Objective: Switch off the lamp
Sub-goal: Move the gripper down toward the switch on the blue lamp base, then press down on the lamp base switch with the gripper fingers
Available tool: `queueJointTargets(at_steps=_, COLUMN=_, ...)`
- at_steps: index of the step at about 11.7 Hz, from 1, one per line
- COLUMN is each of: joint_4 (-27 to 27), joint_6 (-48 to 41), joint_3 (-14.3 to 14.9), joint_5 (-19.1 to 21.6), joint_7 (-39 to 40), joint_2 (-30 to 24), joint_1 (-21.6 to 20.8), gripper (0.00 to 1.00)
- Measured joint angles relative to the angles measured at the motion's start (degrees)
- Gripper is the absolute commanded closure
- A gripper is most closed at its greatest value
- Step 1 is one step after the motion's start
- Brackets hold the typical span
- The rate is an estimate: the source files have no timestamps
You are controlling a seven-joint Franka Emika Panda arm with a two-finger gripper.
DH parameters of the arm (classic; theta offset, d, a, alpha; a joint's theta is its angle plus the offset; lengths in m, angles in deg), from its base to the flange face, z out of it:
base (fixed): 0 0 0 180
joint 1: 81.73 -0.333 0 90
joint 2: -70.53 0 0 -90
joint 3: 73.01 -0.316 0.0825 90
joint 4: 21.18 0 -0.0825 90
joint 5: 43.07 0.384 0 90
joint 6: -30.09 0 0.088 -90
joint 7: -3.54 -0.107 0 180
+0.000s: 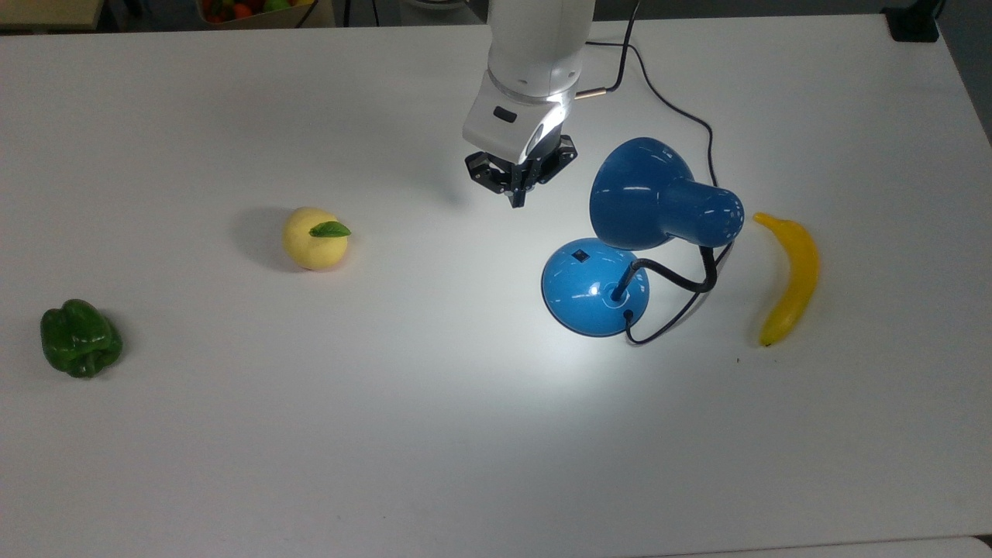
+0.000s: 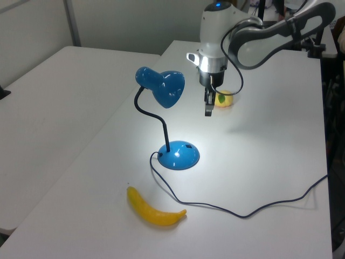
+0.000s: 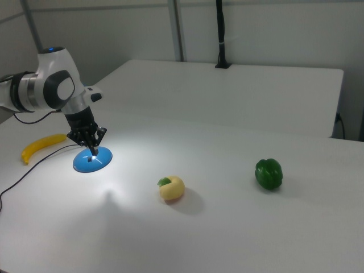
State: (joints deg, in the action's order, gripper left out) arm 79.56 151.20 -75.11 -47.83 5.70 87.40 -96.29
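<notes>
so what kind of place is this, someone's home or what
Most likely a robotics lab, not a home: a robot arm works over a plain white table set with a lit blue lamp, a banana and a green pepper as props.

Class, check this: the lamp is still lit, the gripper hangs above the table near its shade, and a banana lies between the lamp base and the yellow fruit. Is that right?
Not quite. The banana lies on the far side of the lamp from the yellow fruit, at the top view's right, not between them. The rest holds: the lamp is lit and the gripper hangs by its shade.
</notes>
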Motion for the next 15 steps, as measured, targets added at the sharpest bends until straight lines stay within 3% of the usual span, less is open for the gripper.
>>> queueJointTargets(at_steps=10, joint_4=1.69, joint_6=13.64, joint_3=-3.91, joint_5=0.00, joint_7=1.83, joint_2=6.33, joint_1=-0.02, gripper=1.00)
queueJointTargets(at_steps=15, joint_4=1.90, joint_6=14.94, joint_3=-4.98, joint_5=0.00, joint_7=1.88, joint_2=6.59, joint_1=-0.02, gripper=1.00)
